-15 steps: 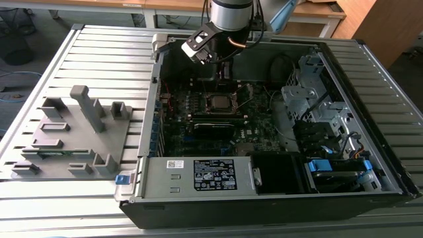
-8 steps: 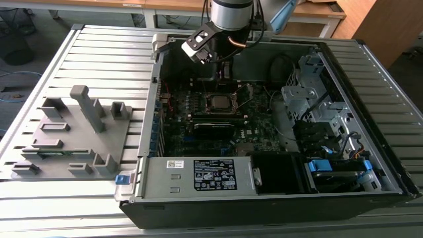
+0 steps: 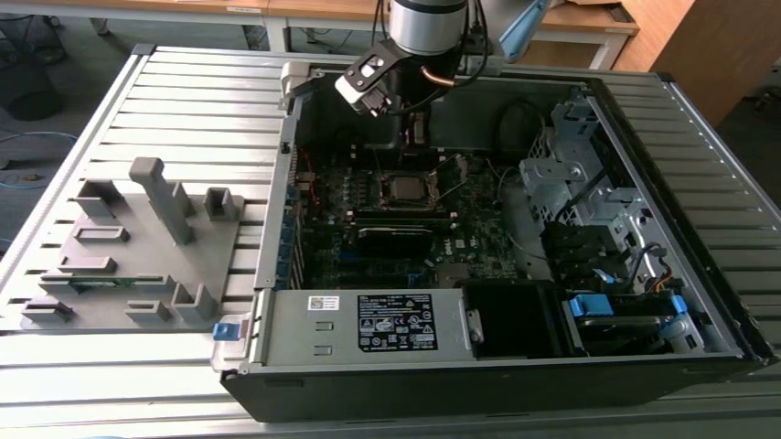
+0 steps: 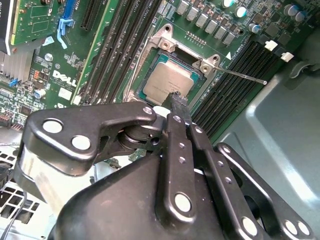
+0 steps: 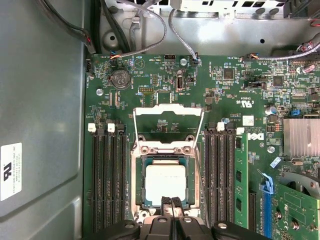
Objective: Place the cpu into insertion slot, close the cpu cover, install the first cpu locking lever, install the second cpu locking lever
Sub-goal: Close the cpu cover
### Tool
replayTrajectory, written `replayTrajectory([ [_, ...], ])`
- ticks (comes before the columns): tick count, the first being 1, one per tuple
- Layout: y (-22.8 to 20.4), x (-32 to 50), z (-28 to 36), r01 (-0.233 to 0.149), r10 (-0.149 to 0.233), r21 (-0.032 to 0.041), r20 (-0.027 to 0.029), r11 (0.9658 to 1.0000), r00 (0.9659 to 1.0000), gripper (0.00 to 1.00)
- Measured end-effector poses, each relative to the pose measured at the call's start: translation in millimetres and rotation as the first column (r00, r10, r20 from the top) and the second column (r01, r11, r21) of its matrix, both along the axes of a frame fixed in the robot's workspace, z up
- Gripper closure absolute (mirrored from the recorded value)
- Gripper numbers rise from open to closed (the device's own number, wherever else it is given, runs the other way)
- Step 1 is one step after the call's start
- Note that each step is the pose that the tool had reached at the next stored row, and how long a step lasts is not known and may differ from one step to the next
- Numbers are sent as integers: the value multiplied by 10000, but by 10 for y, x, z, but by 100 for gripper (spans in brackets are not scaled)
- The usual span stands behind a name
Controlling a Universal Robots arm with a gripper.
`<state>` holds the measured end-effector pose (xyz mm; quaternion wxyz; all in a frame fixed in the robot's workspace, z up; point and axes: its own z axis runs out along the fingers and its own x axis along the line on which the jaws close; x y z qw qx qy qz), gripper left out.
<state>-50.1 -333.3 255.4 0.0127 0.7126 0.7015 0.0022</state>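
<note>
Gripper (image 5: 171,201), fingers together and holding nothing, sits at the edge of the insertion slot (image 5: 139,190), over the seated cpu (image 5: 165,182). With the cpu cover (image 5: 168,108) raised off the slot, a skewed push could scrape the exposed cpu.

Fig.: robotics lab / test-bench setting. Evidence: slotted aluminium table (image 3: 183,91) carrying an opened desktop PC case (image 3: 488,389) laid on its side, w/ motherboard (image 5: 150,80) exposed. Grey jig plate (image 3: 123,274) w/ upright holders lies near the table's edge at the exterior view's left. Industrial robot arm (image 3: 427,23) hangs above the case. Wooden desks (image 3: 586,23) and a dark bin (image 3: 25,78) stand beyond the table's far edge.
</note>
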Motion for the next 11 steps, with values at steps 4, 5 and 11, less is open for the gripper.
replayTrajectory([
  [4, 0, 0, 5, -1, 1, 1, 1, 10000, 10000, 89],
  [5, 0, 0, 7, -1, 1, -1, 0, 10000, 10000, 89],
  [11, 0, 0, 21, -1, 1, 1, 1, 10000, 10000, 89],
])
